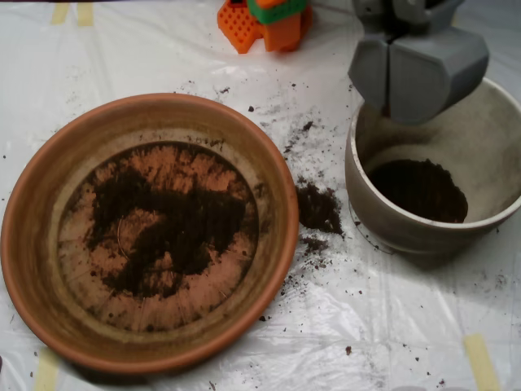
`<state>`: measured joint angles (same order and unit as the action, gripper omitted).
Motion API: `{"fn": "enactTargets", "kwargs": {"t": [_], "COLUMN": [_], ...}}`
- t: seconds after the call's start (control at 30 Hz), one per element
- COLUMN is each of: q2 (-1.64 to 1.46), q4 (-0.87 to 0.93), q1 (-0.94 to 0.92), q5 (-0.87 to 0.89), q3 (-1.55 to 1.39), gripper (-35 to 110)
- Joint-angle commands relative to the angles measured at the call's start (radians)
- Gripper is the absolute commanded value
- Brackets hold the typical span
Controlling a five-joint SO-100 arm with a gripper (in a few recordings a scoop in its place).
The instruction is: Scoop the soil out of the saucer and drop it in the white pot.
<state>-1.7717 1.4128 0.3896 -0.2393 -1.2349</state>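
Clearly the work is already well advanced, but it is not finished. The saucer (pixel 32 244) stands on the left half of the table (pixel 407 342), which is covered with white plastic sheet, and it reaches close to the left and front edges. On its bottom lies only a thin, broken layer of the soil (pixel 175 232), a dark patch around the middle with bare terracotta showing through it and all around it. The white pot (pixel 383 220) stands near the right edge, just beside the saucer but apart from it, and a dark heap of soil already rests at its bottom, so I judge that several loads were delivered. The scoop (pixel 417 69) hangs above the back left part of the pot's rim; its two grey shells meet along a narrow seam, so it looks closed, and I cannot tell if any earth is inside it. Some soil is lost: a small spilled pile (pixel 317 208) lies on the sheet between the saucer and the pot, with fine crumbs scattered around it toward the back and the front. An orange and green plastic block (pixel 264 23) sits at the back edge, well apart from both vessels. What is left, as I judge it, is to collect the thin remainder from the saucer, which will be difficult because the layer is so shallow.
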Motion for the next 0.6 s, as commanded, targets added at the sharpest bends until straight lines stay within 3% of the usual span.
{"fn": "enactTargets", "kwargs": {"t": [0.0,0.2,0.57], "q2": [0.103,0.227,0.229], "q4": [0.103,0.219,0.230], "q1": [0.066,0.098,0.080], "q5": [-0.035,-0.034,-0.014], "q3": [0.265,0.388,0.374], "gripper": [0,35,35]}}
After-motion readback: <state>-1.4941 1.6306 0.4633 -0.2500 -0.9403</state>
